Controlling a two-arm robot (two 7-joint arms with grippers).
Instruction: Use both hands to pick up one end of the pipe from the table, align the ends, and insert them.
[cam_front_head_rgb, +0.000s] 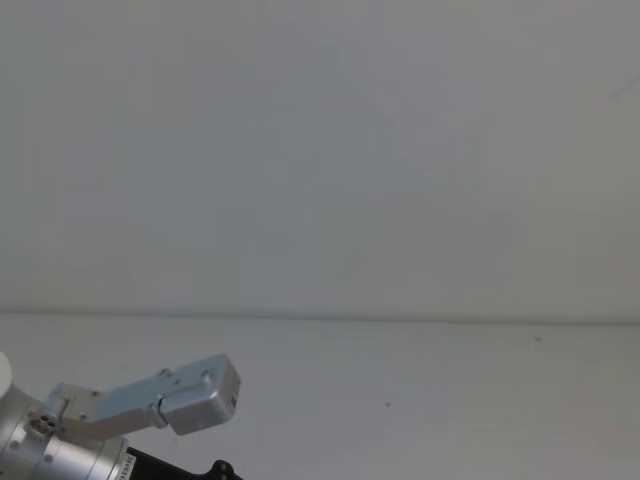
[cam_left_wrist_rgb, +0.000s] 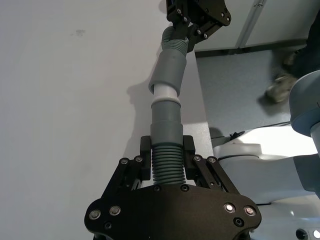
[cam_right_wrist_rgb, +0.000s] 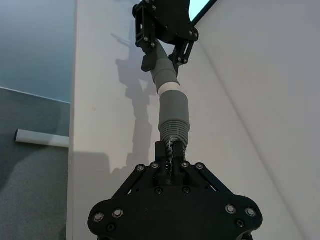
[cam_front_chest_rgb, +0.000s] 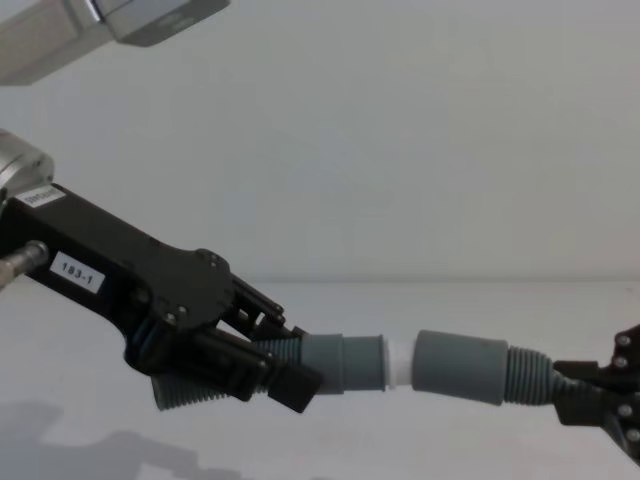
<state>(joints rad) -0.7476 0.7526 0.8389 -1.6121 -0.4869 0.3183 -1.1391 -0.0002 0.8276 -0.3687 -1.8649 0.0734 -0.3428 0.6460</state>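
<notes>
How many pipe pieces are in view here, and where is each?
2. One dark-grey ribbed pipe piece with the white tip sits in the left gripper; the other, wider-collared piece sits in the right gripper, both above the white table.

Looks like a robot test room or lab, not a home. Plain white table (cam_front_head_rgb: 420, 400) against a bare pale wall (cam_front_head_rgb: 320, 150), with nothing decorative around. Beside the table edge, grey floor (cam_left_wrist_rgb: 240, 90) like in an office or workshop, and a white rail (cam_right_wrist_rgb: 40, 138) lying low. White robot body (cam_left_wrist_rgb: 270, 150) near the table.
</notes>
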